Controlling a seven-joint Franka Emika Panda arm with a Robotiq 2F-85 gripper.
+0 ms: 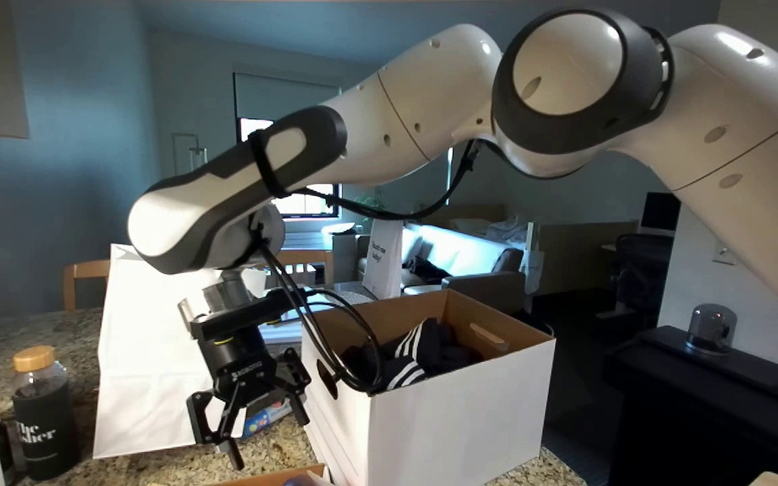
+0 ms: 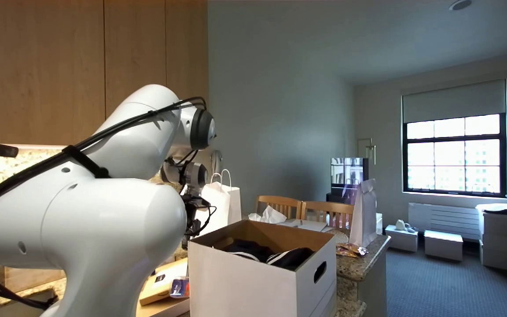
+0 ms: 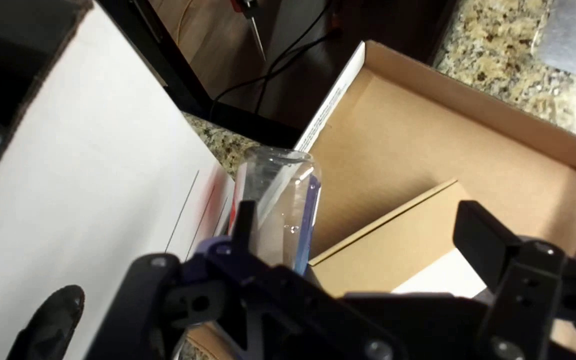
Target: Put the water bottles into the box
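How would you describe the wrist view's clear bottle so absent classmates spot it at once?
From the big white carton at left, go right to the shallow brown tray. Overlapping its carton-side edge is the clear bottle, rounded and see-through, unlike its cardboard neighbours.

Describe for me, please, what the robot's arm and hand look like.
The arm is glossy white and rounded, with dark grey joint trim, black straps and black cables. The hand is black, with two jointed fingers, small white lettering reading ROBOTIQ and a thin yellow stripe.
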